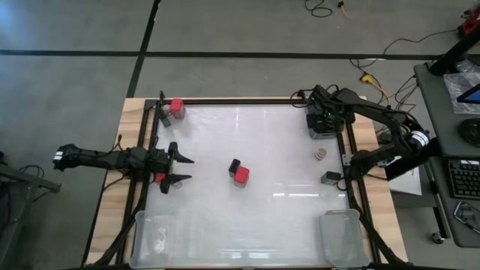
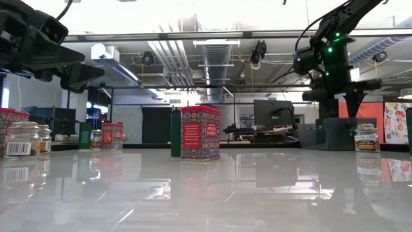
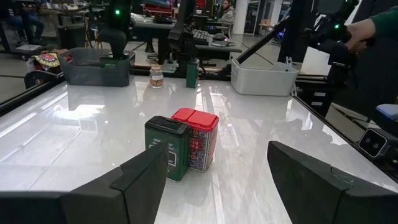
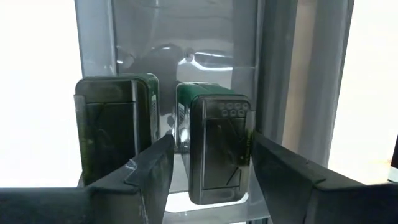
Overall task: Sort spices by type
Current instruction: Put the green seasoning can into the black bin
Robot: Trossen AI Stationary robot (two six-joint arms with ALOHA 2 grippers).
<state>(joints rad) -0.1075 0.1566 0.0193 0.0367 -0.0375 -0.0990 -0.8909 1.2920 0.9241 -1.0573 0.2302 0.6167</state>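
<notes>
Left wrist view: left gripper (image 3: 211, 177), fingers spread and empty, at the table's left edge. Straight ahead at mid-table, a black-lidded green tin (image 3: 166, 148) touching a red-topped tin (image 3: 198, 138), both upright; the left arm is plainly the nearer. Beyond them, a round tan-lidded jar (image 3: 156, 76) and a dark tin (image 3: 192, 72) near the right edge. Farthest, at the back right corner, the right gripper (image 4: 208, 168) has its fingers parted around one of two green tins (image 4: 216, 140) inside a clear bin (image 1: 324, 129); grip not certain.
</notes>
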